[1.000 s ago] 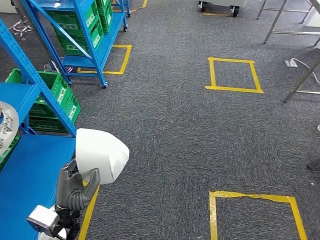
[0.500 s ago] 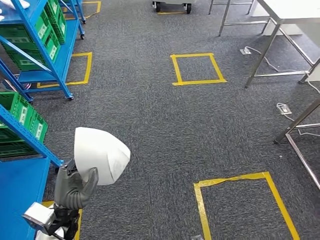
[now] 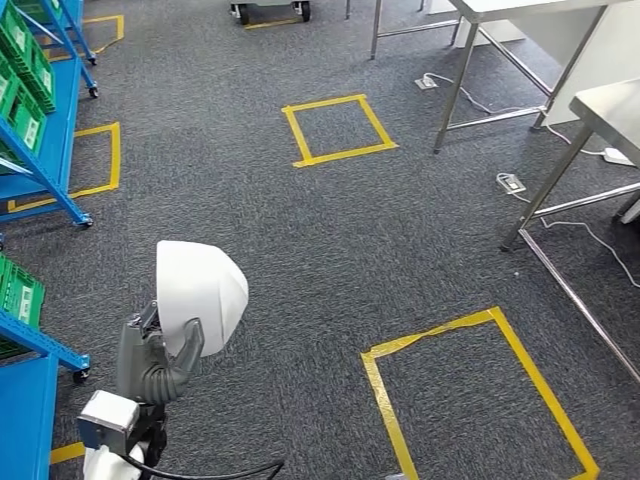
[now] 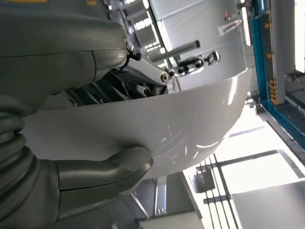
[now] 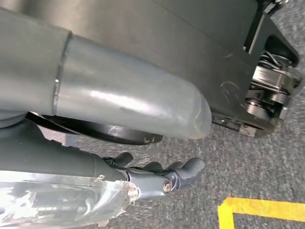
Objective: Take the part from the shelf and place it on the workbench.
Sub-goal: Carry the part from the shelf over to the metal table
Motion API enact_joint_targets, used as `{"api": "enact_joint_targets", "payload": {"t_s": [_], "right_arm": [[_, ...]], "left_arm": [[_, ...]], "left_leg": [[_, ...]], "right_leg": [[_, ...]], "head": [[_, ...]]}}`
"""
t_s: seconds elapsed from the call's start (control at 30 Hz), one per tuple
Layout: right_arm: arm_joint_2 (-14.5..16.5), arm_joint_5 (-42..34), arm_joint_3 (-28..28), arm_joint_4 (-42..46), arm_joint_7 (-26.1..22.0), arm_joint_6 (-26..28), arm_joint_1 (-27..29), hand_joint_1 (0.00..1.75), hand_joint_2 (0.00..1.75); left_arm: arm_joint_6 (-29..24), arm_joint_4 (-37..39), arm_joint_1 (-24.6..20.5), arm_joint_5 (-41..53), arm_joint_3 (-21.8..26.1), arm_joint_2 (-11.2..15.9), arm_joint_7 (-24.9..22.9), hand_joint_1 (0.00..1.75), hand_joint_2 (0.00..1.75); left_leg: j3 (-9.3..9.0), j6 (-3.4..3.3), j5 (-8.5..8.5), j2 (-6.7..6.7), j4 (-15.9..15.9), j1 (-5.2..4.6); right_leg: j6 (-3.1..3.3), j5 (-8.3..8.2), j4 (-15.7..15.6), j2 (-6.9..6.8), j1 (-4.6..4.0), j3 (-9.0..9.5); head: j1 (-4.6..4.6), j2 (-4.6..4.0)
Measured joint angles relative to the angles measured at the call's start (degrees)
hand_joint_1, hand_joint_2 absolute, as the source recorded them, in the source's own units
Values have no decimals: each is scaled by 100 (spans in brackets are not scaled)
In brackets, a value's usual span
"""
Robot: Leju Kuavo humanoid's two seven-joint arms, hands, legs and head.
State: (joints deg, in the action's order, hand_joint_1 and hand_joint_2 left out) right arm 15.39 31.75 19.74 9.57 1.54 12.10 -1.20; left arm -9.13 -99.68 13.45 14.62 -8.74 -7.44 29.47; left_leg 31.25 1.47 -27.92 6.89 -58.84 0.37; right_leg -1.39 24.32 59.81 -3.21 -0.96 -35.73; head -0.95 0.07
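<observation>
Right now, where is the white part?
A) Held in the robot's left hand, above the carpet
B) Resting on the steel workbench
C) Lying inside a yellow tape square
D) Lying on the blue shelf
A: the left hand grips the white part with its thumb and fingers, over the grey carpet.

The part point(image 3: 199, 295) is sitting in the lower left of the head view: a smooth, glossy white shell, rounded and tapering to a blunt nose pointing right. It's being held up off the grey carpet, tilted a bit, with a few faint scratches showing close up point(image 4: 172, 129).
</observation>
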Motion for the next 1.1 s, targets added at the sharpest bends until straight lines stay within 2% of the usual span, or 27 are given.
{"api": "enact_joint_targets", "payload": {"t_s": [0.07,0.13,0.17,0.2,0.23,0.27,0.3,0.33,0.37,0.43,0.47,0.5,0.53,0.57,0.63,0.67,0.7,0.73,0.77,0.8,0.87,0.9,0.93,1.0,1.03,1.1], "right_arm": [[0,60,3,3,-115,-39,-6,0,0],[3,102,4,4,-128,-28,-32,0,0],[5,112,4,4,-103,-7,-43,0,0],[7,119,4,4,-60,17,-46,0,0],[9,123,4,4,-13,41,-43,0,0],[9,127,5,4,29,57,-41,0,0],[9,131,5,4,66,66,-39,0,0],[8,138,6,4,95,67,-41,0,0],[8,148,6,4,117,60,-46,0,0],[7,168,6,4,151,36,-46,0,0],[7,172,6,4,163,25,-37,0,0],[7,173,6,4,171,18,-23,0,0],[7,174,6,4,178,14,-11,0,0],[8,176,6,4,181,9,-9,0,0],[9,187,6,4,194,-12,-26,0,0],[9,194,6,4,209,-27,-34,0,0],[9,200,6,4,227,-43,-35,0,0],[9,207,6,4,250,-53,-28,0,0],[9,212,6,4,273,-61,-20,0,0],[9,217,6,4,287,-66,-13,0,0],[9,212,6,4,265,-60,-12,0,0],[9,198,7,4,227,-47,-15,0,0],[10,182,10,4,179,-31,-17,0,0],[10,158,22,5,100,-2,-9,0,0],[10,155,29,7,77,4,-3,0,0],[11,152,35,10,60,7,-3,0,0]], "left_arm": [[30,-1,-30,-129,-49,13,-34,175,175],[-35,7,-36,-157,-62,29,-42,175,175],[-96,12,-35,-138,-63,35,-42,175,175],[-154,17,-34,-116,-62,40,-41,175,175],[-196,21,-36,-97,-62,46,-40,175,175],[-220,22,-37,-88,-62,50,-40,175,175],[-232,22,-39,-87,-62,54,-39,175,175],[-237,22,-41,-89,-62,59,-36,175,175],[-238,22,-41,-96,-62,63,-33,175,175],[-232,23,-43,-112,-61,72,-26,175,175],[-225,23,-48,-117,-62,73,-23,175,175],[-218,23,-57,-118,-64,74,-22,175,175],[-212,22,-66,-118,-67,72,-19,175,175],[-206,22,-69,-118,-70,71,-16,175,175],[-192,23,-60,-121,-70,71,-11,175,175],[-166,25,-55,-131,-69,73,-18,175,175],[-115,28,-52,-152,-69,77,-37,175,175],[-38,34,-52,-184,-70,84,-64,175,175],[50,40,-53,-221,-72,95,-93,175,175],[107,45,-53,-233,-73,108,-112,175,175],[44,50,-52,-100,-71,126,-121,175,175],[-40,50,-50,-14,-68,130,-121,175,175],[-111,51,-47,32,-64,130,-116,175,175],[-126,51,-45,-28,-57,127,-80,175,175],[-95,50,-47,-67,-53,127,-40,175,175],[-10,46,-45,-85,-43,138,70,175,175]], "left_leg": [[54,58,-151,-248,-190,24],[356,76,-465,-565,-799,34],[554,81,-598,-621,-1150,33],[709,85,-643,-643,-1392,34],[779,87,-573,-653,-1449,37],[744,91,-399,-666,-1297,45],[620,100,-172,-719,-983,61],[463,116,23,-849,-617,89],[325,122,142,-984,-306,115],[204,91,180,-1152,-18,124],[197,48,171,-1115,2,112],[195,5,179,-1050,10,104],[186,-38,185,-989,19,103],[177,-78,187,-915,29,104],[161,-132,175,-756,34,84],[156,-148,166,-667,34,70],[150,-154,156,-579,33,59],[140,-157,144,-496,32,51],[122,-154,128,-415,32,45],[97,-143,108,-339,32,41],[36,-100,59,-205,32,17],[11,-75,40,-152,34,5],[-8,-45,29,-105,42,-4],[-40,21,18,-12,72,6],[-51,57,-10,-55,58,21],[57,106,-211,-310,-236,43]], "right_leg": [[64,-44,-84,164,33,58],[102,-71,-117,338,57,83],[111,-74,-117,430,60,82],[113,-73,-117,530,61,84],[112,-73,-116,629,64,88],[105,-74,-113,728,70,93],[90,-73,-106,826,82,97],[62,-69,-88,915,87,90],[28,-61,-58,1000,92,68],[-51,-58,-32,1129,105,6],[-86,-65,-40,1185,121,-24],[-115,-69,-48,1189,134,-43],[-137,-41,-7,1081,129,-71],[-156,52,138,905,119,-143],[-186,399,774,503,99,-445],[-199,578,1169,414,104,-643],[-204,679,1463,381,107,-790],[-204,677,1575,369,108,-845],[-197,564,1453,354,106,-777],[-183,379,1121,307,102,-594],[-130,72,342,78,72,-166],[-100,4,111,-5,56,-36],[-68,-7,21,-38,38,11],[-2,-23,-3,91,27,10],[31,-35,-38,162,35,26],[96,-66,-107,295,75,81]], "head": [[16,0],[52,0],[64,0],[73,0],[71,0],[72,0],[72,0],[73,0],[76,0],[82,0],[81,0],[79,0],[65,0],[42,0],[8,0],[4,0],[6,0],[4,0],[6,0],[5,0],[8,0],[10,0],[15,0],[17,0],[25,0],[52,0]]}}
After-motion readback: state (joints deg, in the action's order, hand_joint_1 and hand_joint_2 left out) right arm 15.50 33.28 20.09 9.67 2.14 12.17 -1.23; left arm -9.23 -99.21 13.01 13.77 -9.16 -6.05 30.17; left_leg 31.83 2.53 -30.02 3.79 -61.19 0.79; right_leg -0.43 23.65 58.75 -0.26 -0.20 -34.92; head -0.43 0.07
